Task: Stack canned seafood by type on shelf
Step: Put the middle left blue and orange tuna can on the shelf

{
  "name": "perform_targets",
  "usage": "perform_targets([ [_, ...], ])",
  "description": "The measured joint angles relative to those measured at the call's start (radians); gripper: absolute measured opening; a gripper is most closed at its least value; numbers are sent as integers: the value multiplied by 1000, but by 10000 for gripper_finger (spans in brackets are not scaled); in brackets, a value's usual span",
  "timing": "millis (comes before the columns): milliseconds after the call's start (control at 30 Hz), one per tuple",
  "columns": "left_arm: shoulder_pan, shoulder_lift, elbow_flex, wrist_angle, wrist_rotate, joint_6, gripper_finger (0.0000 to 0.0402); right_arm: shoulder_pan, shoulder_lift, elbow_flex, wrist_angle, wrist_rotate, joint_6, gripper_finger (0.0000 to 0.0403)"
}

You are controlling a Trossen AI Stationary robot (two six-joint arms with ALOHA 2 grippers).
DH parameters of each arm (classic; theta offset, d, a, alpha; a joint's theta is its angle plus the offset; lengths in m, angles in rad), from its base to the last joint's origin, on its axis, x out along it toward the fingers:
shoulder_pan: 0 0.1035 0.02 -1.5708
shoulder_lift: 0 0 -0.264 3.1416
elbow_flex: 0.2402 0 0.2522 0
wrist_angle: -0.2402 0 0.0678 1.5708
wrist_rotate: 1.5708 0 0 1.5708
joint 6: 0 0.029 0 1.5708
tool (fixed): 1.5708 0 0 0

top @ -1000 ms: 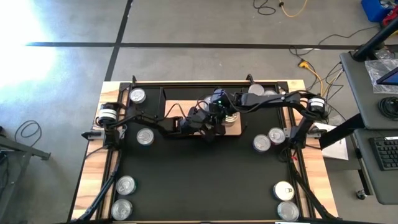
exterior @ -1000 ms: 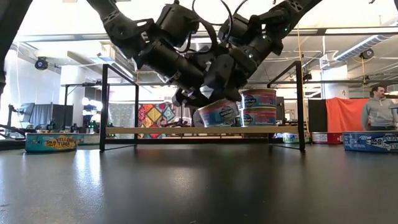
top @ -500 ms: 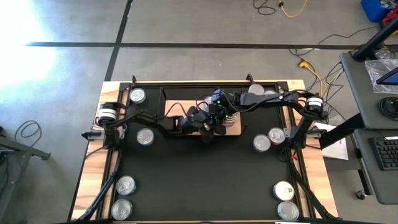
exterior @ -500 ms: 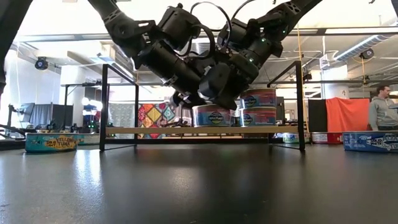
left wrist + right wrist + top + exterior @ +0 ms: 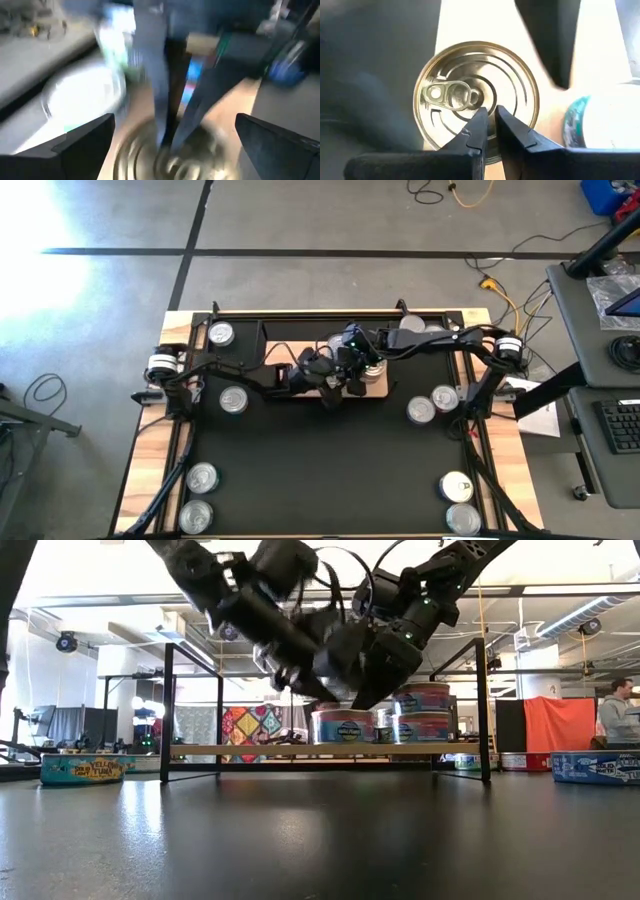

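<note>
Gold-topped seafood tin [image 5: 476, 100] upright on the wooden shelf [image 5: 250, 750] beside a two-tin stack [image 5: 424, 712], right gripper [image 5: 489, 116] fingers pressed together just over its lid, left gripper [image 5: 300, 680] fingers spread, seemingly clear above it, loose tins [image 5: 232, 400] on the counter [image 5: 330, 460].

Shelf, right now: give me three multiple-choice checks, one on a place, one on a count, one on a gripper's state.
1. The gold-topped can rests: A on another can; B on the shelf; C on the floor.
2. The stack beside it is how many cans high? A two; B three; C four.
3. The right gripper is: A wide open; B clamped round a can; C shut above the lid.
Answers: B, wood shows under it; A, the low view shows two; C, its fingers meet.
</note>
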Motion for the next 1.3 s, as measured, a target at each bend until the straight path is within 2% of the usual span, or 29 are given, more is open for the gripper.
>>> perform_targets([
  [300,0,-79,1,-34,-5,67,398,-1,-4,4,-23,24,-12,33],
  [667,-24,-130,-3,-217,-6,48,398,0,-43,8,-37,29,-1,33],
  [933,-30,-124,-4,-285,-31,15,398,0,-140,125,-91,32,117,34],
  [1033,-30,-115,-4,-292,-37,-7,398,0,-172,192,-208,39,110,34],
  [1167,-33,-86,-4,-294,-34,-48,398,0,-184,277,-469,149,56,34],
  [1300,-45,-46,-4,-287,-36,-75,398,0,-186,292,-668,182,33,34],
])
